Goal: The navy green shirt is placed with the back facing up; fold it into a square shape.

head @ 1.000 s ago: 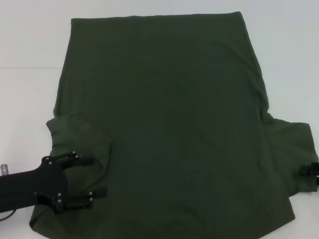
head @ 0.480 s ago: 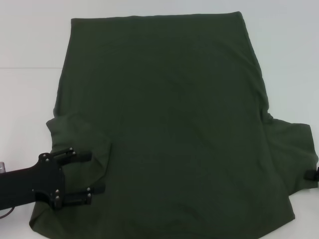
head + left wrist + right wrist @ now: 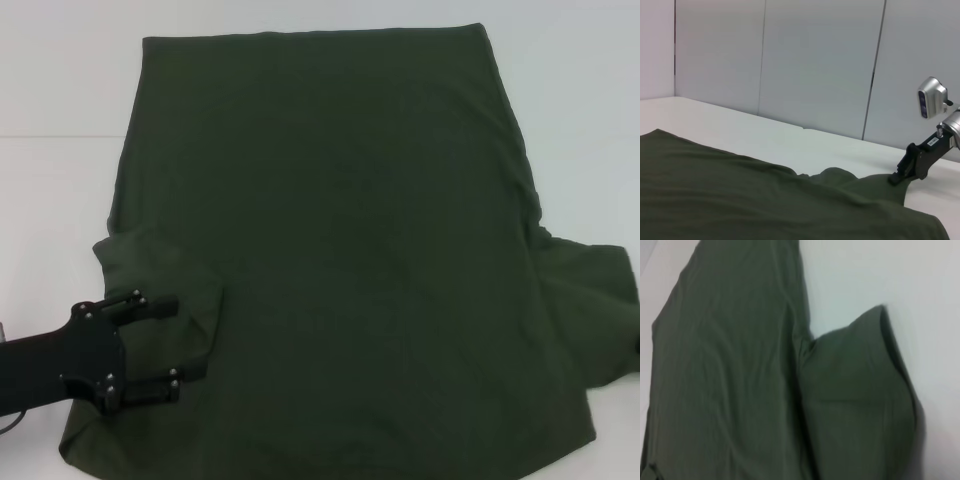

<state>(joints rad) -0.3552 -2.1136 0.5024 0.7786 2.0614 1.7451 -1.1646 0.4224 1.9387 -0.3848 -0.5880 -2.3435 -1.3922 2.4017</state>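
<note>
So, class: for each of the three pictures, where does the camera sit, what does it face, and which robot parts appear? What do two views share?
Head view: high on the robot, looking down at the navy green shirt on the white table; left gripper shows, jaws apart.
Left wrist view: low, looking across the shirt towards wall panels; right gripper at the far sleeve.
Right wrist view: above the right sleeve; no robot parts.
All share the shirt.

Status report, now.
Left gripper open over left sleeve. Right gripper at right sleeve edge. Shirt flat, left sleeve folded in. Nothing in the way.
</note>
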